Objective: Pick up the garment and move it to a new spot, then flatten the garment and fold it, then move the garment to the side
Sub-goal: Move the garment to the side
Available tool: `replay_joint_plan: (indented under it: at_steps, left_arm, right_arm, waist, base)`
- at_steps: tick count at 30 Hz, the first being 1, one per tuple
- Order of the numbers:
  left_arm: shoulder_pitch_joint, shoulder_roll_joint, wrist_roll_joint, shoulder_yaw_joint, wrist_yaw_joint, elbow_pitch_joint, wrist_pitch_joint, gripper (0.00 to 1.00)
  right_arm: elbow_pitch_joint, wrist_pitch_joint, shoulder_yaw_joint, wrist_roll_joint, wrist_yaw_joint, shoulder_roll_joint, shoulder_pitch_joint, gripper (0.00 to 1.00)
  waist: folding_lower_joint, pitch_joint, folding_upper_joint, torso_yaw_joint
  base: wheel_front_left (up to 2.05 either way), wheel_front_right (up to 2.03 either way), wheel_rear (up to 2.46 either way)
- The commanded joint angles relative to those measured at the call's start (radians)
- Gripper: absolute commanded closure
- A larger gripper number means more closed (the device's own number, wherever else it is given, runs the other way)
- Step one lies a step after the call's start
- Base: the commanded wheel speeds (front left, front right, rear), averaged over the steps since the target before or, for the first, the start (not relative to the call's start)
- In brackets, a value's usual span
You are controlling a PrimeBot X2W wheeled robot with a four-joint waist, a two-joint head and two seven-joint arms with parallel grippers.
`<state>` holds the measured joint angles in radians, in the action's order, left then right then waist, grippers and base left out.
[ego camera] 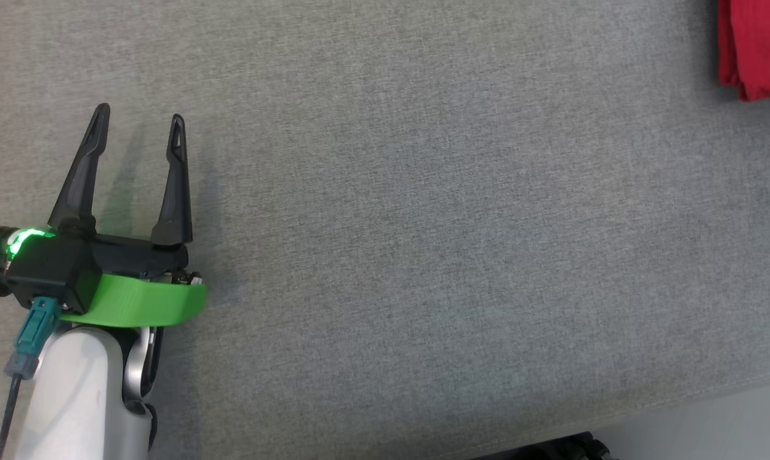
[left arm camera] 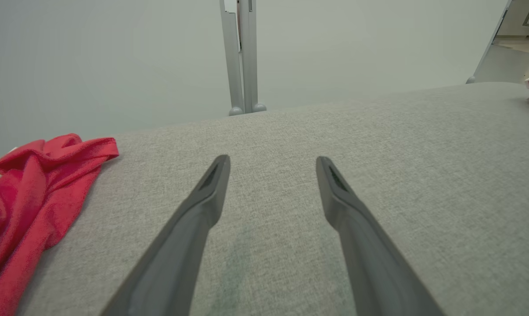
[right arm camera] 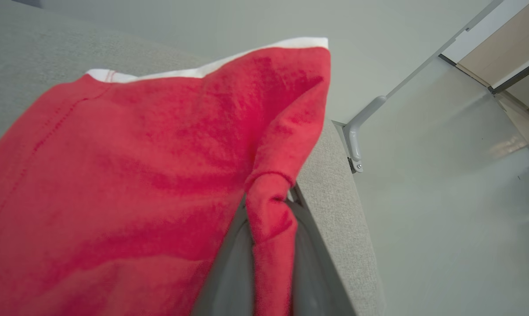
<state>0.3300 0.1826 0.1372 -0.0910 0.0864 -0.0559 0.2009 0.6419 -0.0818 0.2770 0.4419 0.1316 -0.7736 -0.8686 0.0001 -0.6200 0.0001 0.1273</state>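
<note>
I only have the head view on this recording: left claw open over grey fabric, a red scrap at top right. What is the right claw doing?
Observer: The right claw is shut on a bunched fold of the red garment, as its wrist view shows.
Operator: Anything beside the left claw?
Observer: Yes, the left wrist view shows a crumpled red cloth lying on the grey surface, apart from the left claw.
Operator: Any other colour on the held garment?
Observer: A white edge shows along its far side.
</note>
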Motion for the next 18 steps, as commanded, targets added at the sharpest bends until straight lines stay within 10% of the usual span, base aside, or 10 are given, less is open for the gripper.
replay_joint_plan:
  at_steps: [1, 12, 15, 16, 18]
  left_arm:
    - [0.015, 0.014, -0.001, 0.005, -0.004, -0.015, -0.005, 0.0]
    - [-0.002, 0.013, 0.005, -0.007, -0.015, -0.072, -0.018, 0.0]
    - [-0.003, 0.005, 0.01, -0.013, -0.02, -0.067, -0.011, 0.0]
    - [-0.004, 0.003, 0.011, -0.015, -0.022, -0.063, -0.007, 0.0]
    - [-0.007, 0.001, 0.016, -0.015, -0.025, -0.057, -0.004, 0.0]
  right_arm:
    - [-0.001, 0.003, 0.002, 0.015, -0.002, -0.006, -0.022, 1.0]
    - [0.064, 0.041, -0.005, 0.078, -0.002, -0.042, -0.161, 1.0]
    - [0.092, 0.026, 0.006, 0.074, -0.002, -0.042, -0.181, 0.59]
    - [0.102, 0.011, 0.008, 0.066, -0.002, -0.044, -0.189, 0.0]
    - [0.129, -0.004, 0.018, 0.04, -0.002, -0.052, -0.193, 0.0]
  waist:
    - [-0.0001, -0.051, -0.0001, 0.053]
    - [-0.0001, -0.069, -0.0001, 0.035]
    - [-0.0001, -0.063, -0.0001, 0.02]
    - [-0.0001, -0.059, -0.0001, 0.014]
    - [-0.0001, -0.051, -0.0001, 0.006]
  base:
    - [0.0, 0.0, 0.0]
    - [0.0, 0.0, 0.0]
    - [0.0, 0.0, 0.0]
    - [0.0, 0.0, 0.0]
    - [0.0, 0.0, 0.0]
